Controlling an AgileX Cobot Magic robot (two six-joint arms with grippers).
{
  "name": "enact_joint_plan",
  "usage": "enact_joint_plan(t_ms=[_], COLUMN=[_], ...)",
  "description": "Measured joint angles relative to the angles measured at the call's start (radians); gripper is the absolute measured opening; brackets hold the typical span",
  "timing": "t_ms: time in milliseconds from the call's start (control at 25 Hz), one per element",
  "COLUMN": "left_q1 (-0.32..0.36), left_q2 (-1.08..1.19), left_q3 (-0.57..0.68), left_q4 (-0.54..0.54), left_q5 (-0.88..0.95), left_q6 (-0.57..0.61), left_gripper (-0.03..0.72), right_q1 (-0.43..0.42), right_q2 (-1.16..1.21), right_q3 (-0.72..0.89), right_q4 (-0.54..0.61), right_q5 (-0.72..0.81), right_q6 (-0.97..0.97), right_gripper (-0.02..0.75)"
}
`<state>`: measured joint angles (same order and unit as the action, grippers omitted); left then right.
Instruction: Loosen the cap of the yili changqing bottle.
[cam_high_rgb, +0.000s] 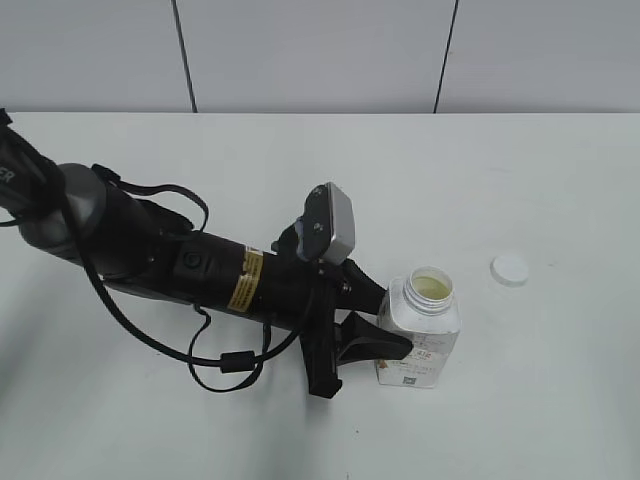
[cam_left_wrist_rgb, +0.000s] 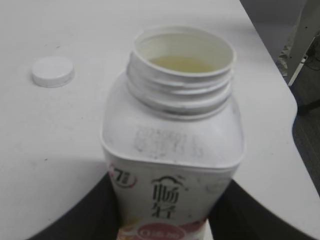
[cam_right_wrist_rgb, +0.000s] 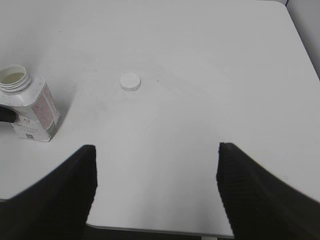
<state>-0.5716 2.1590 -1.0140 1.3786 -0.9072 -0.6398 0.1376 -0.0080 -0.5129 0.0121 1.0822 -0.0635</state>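
The yili changqing bottle stands upright on the white table with its neck open and pale liquid inside. It also shows in the left wrist view and the right wrist view. The white cap lies flat on the table to the bottle's right, apart from it; it also shows in the left wrist view and the right wrist view. My left gripper is shut on the bottle's body, fingers on both sides. My right gripper is open, empty, held above the table's near edge.
The white table reaches back to a grey panelled wall. Its right edge and the floor beyond show in the left wrist view. The left arm with its cable lies across the table's left side.
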Motion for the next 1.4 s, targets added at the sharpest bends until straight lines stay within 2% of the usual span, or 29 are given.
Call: enact_joint_plan(t_ms=[320,600,1400], left_q1=[0.0,0.0,0.0], left_q2=[0.0,0.0,0.0], left_q3=[0.0,0.0,0.0], left_q4=[0.0,0.0,0.0], left_q5=[0.0,0.0,0.0], left_q6=[0.0,0.0,0.0], left_gripper=[0.323,0.323,0.323], right_q1=[-0.002,-0.084,-0.086], right_q2=[0.0,0.0,0.0], right_q3=[0.0,0.0,0.0], right_q4=[-0.012,0.0,0.0], right_q5=[0.0,0.001,0.001], right_q6=[0.002,0.002,0.003], right_gripper=[0.588,0.588,0.588])
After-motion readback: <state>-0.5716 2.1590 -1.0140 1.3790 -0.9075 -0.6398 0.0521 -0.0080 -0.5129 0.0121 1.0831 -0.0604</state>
